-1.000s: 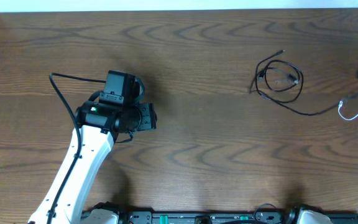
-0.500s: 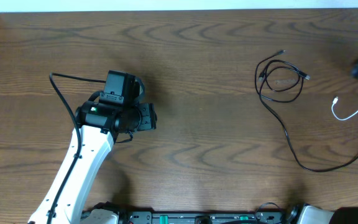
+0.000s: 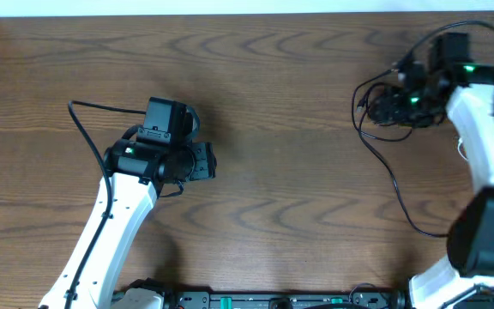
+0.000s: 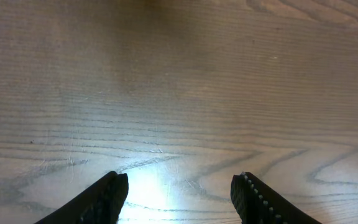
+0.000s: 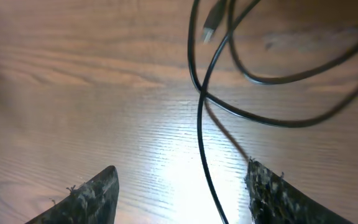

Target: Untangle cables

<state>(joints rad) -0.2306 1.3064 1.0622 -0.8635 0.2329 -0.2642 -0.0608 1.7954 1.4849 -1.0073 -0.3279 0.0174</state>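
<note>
The black cable (image 3: 399, 193) lies at the table's right, coiled in loose loops at the top, with a long tail curving down toward the front. My right gripper (image 3: 379, 105) hovers open over the coil. In the right wrist view a strand of the black cable (image 5: 199, 106) runs between the open fingers of the right gripper (image 5: 182, 199), and a small plug end (image 5: 209, 28) shows above it. The white cable is hidden behind my right arm. My left gripper (image 3: 206, 161) stands open over bare wood at the left, and the left wrist view shows nothing inside the left gripper (image 4: 179, 196).
The table's far edge (image 3: 247, 14) runs along the top. The right arm's white link (image 3: 487, 146) crosses the right side. A thick black wire (image 3: 84, 129) loops off the left arm.
My right gripper opened, and the black cable's tail dropped onto the table toward the front. The right arm then swung in from the right edge over the coil. The left arm stayed still.
</note>
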